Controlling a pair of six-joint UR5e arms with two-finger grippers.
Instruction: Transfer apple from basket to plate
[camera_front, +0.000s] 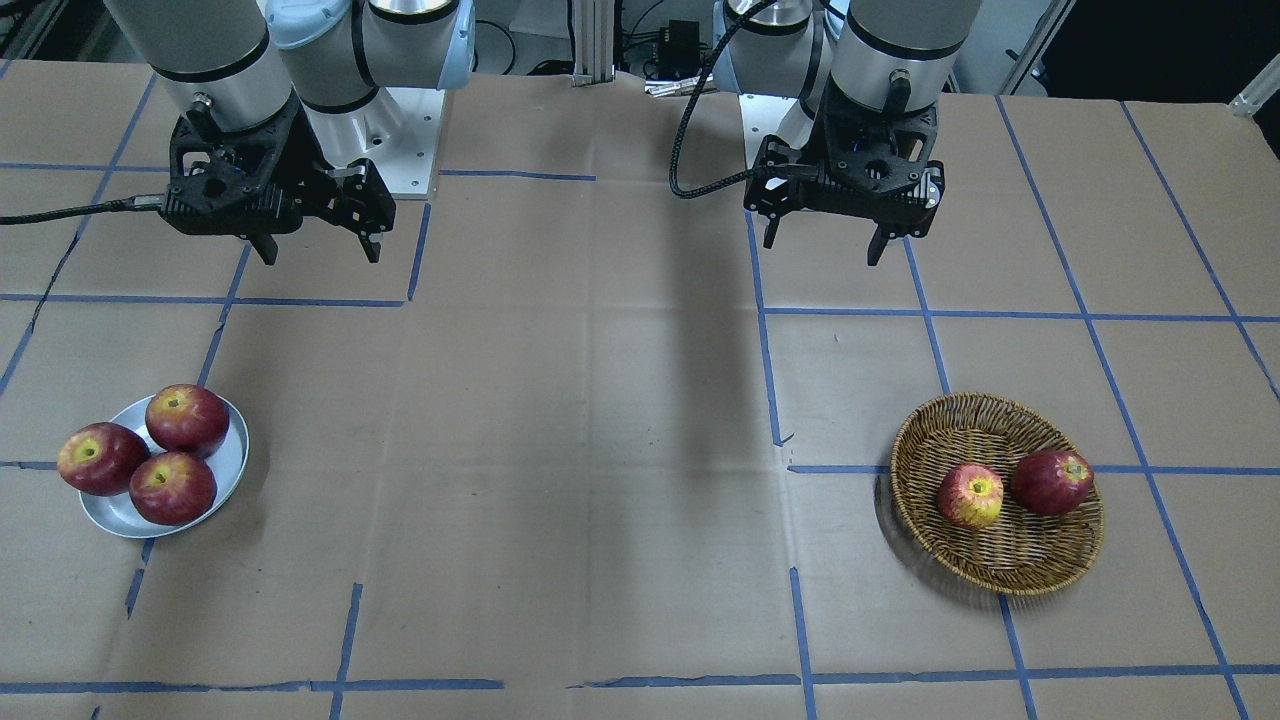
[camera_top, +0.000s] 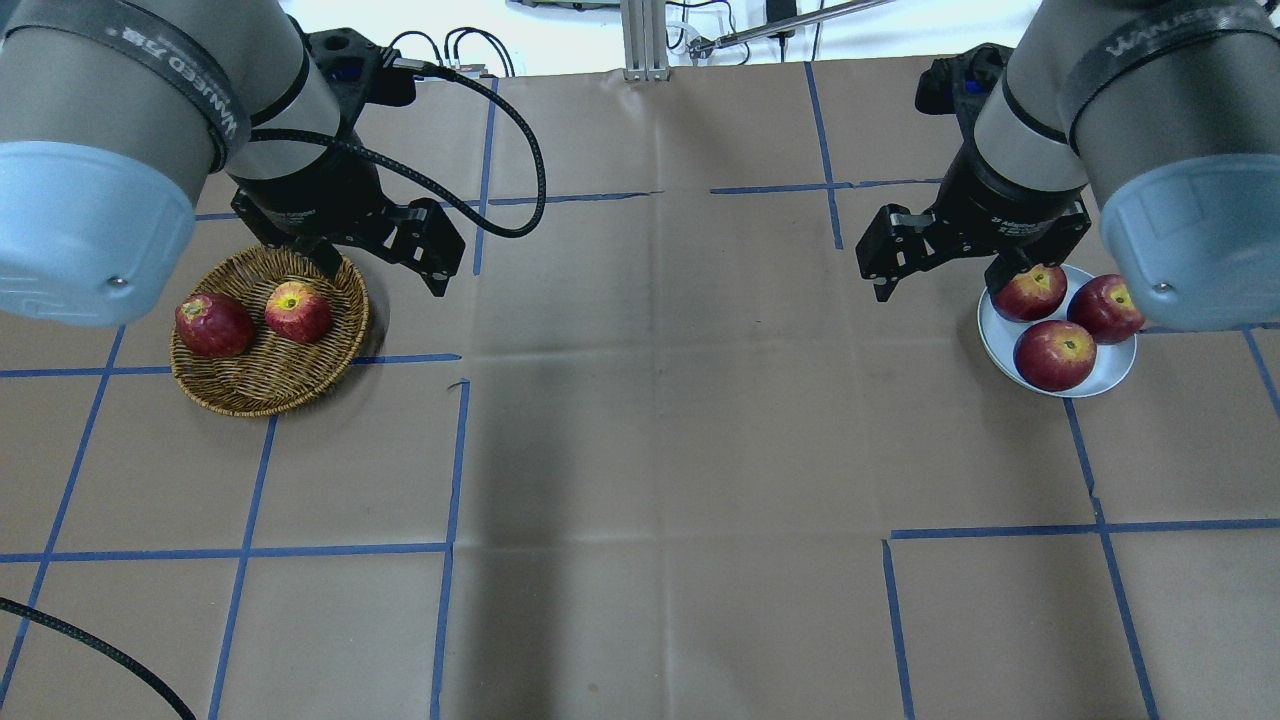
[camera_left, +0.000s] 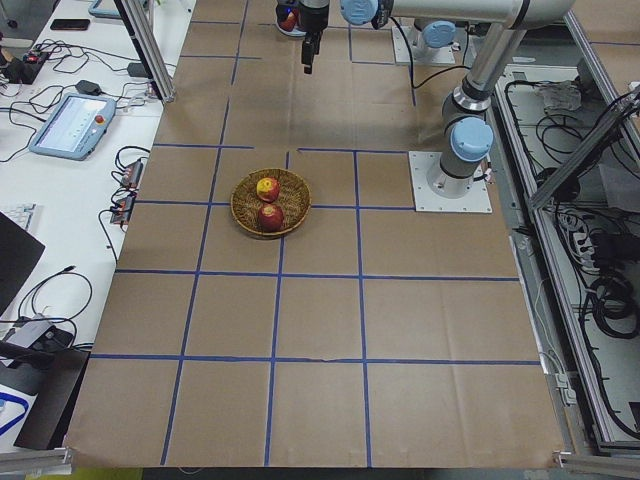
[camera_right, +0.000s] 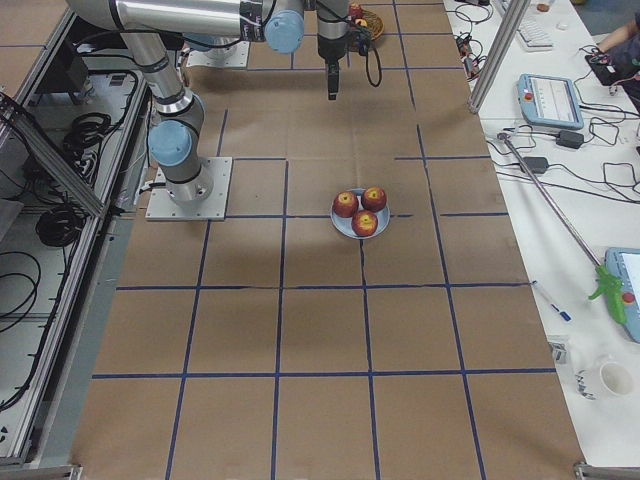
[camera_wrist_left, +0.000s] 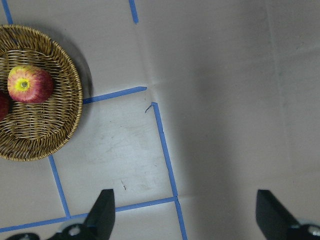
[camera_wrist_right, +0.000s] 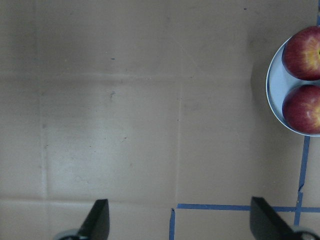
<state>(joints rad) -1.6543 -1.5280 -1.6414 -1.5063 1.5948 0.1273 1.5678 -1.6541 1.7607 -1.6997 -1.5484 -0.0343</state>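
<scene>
The pale red-and-yellow apple (camera_front: 970, 496) lies in the wicker basket (camera_front: 1050, 575) beside a darker red apple (camera_front: 1052, 482). It also shows in the overhead view (camera_top: 297, 311) and in the left wrist view (camera_wrist_left: 30, 84). My left gripper (camera_front: 824, 245) is open and empty; it hangs above the table next to the basket (camera_top: 270, 400), on its robot side. The silver plate (camera_front: 235, 465) holds three dark red apples. My right gripper (camera_front: 320, 253) is open and empty, above the table beside the plate (camera_top: 1110, 378).
The table is brown cardboard with blue tape lines (camera_front: 765, 360). The basket and the plate stand far apart, at opposite ends of the table. A black cable (camera_top: 520, 150) loops from my left wrist. Two of the plate's apples show in the right wrist view (camera_wrist_right: 302, 52).
</scene>
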